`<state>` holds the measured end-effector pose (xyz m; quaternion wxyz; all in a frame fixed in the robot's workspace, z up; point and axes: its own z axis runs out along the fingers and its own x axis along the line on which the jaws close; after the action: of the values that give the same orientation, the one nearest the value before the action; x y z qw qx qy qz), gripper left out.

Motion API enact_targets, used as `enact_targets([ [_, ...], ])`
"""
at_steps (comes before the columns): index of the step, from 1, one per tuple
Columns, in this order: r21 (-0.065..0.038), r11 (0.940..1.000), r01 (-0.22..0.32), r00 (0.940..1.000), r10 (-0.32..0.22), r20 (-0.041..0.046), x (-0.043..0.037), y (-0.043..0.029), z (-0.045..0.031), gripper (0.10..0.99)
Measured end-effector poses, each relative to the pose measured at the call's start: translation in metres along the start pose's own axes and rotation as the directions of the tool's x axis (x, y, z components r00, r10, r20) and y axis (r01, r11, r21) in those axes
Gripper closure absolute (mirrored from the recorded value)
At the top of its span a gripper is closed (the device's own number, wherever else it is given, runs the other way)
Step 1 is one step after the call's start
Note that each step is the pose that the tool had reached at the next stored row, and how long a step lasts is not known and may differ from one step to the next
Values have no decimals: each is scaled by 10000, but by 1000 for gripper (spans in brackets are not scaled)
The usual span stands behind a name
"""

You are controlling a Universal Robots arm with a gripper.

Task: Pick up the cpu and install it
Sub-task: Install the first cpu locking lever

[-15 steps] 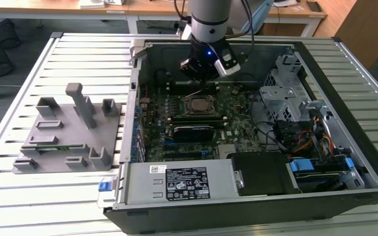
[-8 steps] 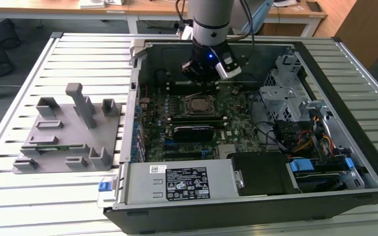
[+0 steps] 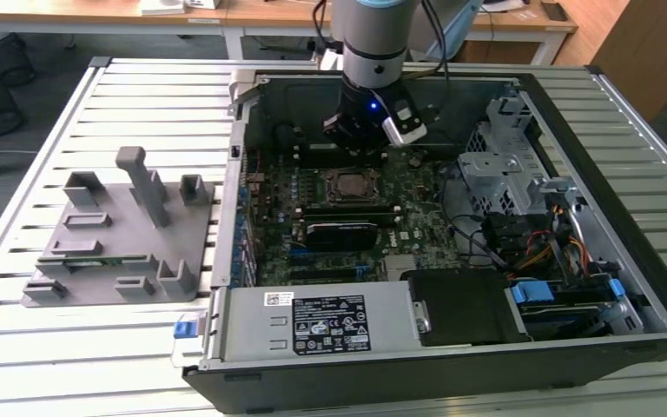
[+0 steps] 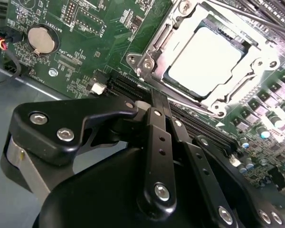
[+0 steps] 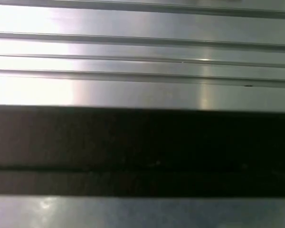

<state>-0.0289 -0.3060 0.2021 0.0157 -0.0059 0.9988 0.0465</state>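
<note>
1. The cpu (image 4: 204, 59) is seen seated in the metal socket frame (image 4: 154, 50) on the green motherboard (image 4: 80, 28) in the second wrist view, its silver top exposed, just beyond the fingers
2. The gripper (image 4: 154, 102) is poised above the board beside the socket; black linkages (image 4: 159, 152) are seen, and the fingers are together
3. Nothing is seen clamped between the fingers
4. In the exterior view the gripper (image 3: 363, 143) hangs inside the open computer case (image 3: 611, 347), the cpu (image 3: 349, 184) just below it
5. A grey plastic fixture (image 3: 119, 234) is noted on the slatted counter (image 3: 32, 347), well apart from the fingers
</note>
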Motion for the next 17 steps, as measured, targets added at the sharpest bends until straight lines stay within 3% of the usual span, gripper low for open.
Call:
enact_targets([
  [8, 21, 10000, 0, 10000, 0, -8, -5, -2, 27, 973],
  [13, 270, 9996, 7, 10000, -7, -12, -6, -2, 26, 973],
  [17, 318, 9995, 9, 10000, -9, -14, -6, -3, 24, 973],
])
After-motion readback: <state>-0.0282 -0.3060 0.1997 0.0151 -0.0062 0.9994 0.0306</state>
